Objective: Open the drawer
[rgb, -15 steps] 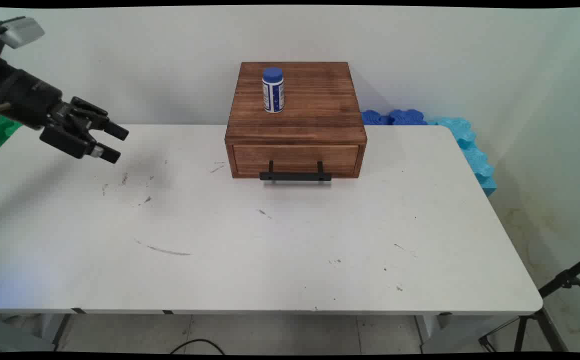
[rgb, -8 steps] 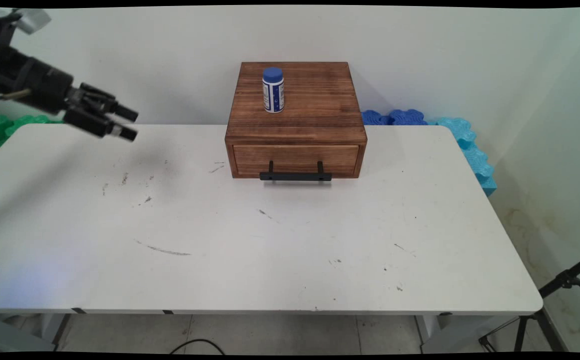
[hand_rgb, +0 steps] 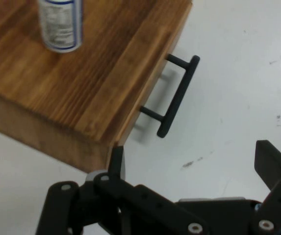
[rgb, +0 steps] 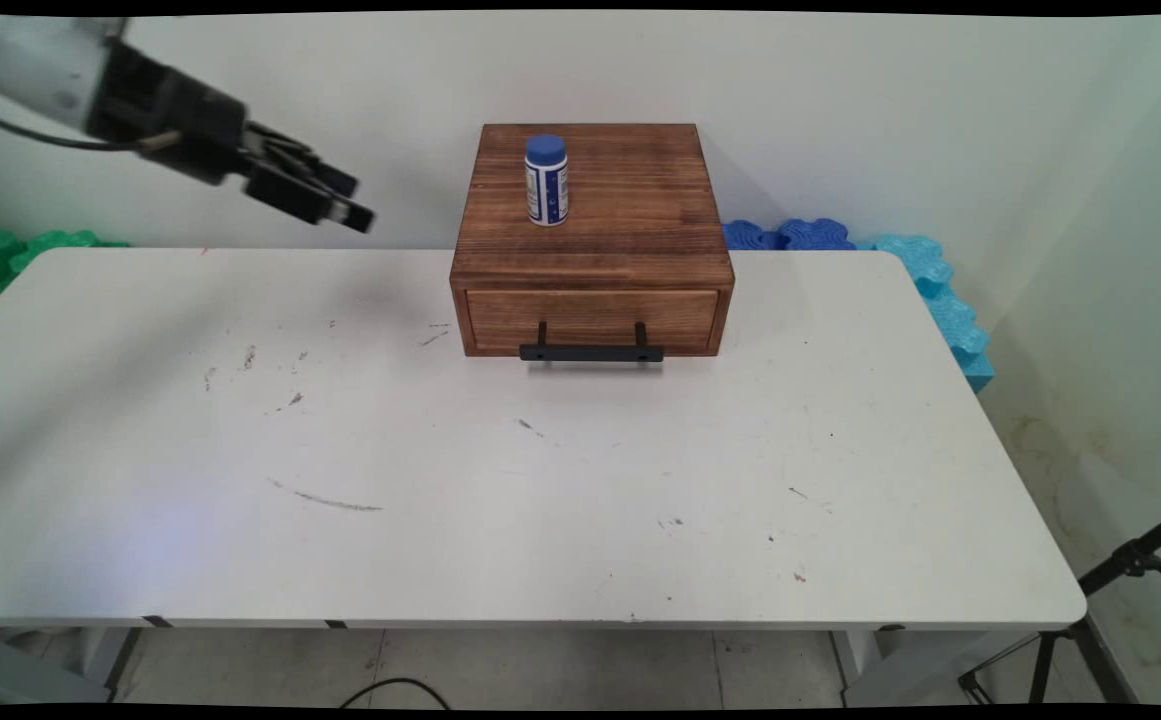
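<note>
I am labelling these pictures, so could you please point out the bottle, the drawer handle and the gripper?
bottle (rgb: 547,190): main view, on its white label.
drawer handle (rgb: 591,352): main view, middle of the black bar.
gripper (rgb: 348,200): main view, between its fingertips.

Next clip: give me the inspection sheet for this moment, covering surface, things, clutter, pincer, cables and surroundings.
Surface: white table, scuffed with dark marks.
Things: wooden box at the far middle, its drawer shut, black handle facing the near side. A bottle with a blue cap stands upright on the box top.
Clutter: nothing seen.
Pincer: pincer in the air left of the box, open, holding nothing, touching nothing.
Cables: one thin black cable hangs under the arm; another lies on the floor below the table.
Surroundings: pale wall, blue foam pieces at the far right, green ones at the far left, tripod at lower right.
</note>
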Tool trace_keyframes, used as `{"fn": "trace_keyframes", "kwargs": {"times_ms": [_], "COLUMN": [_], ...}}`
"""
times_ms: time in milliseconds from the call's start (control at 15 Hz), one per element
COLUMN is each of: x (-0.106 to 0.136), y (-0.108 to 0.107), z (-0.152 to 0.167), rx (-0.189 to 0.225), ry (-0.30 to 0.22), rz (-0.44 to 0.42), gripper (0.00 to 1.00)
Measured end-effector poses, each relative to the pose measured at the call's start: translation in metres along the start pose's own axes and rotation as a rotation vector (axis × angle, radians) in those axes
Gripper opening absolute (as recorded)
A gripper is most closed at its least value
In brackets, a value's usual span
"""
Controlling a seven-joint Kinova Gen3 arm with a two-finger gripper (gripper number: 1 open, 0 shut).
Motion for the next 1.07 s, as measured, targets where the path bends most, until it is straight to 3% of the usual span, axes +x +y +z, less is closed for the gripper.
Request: {"fn": "trace_keyframes", "kwargs": {"times_ms": [733,1067], "x": [0.100,0.115], "y": [0.045,0.066], "z": [0.119,0.173], "rx": [-0.063,-0.084], "ry": [-0.154,-0.263], "rz": [0.238,0.362], "gripper": [1.00,1.00]}}
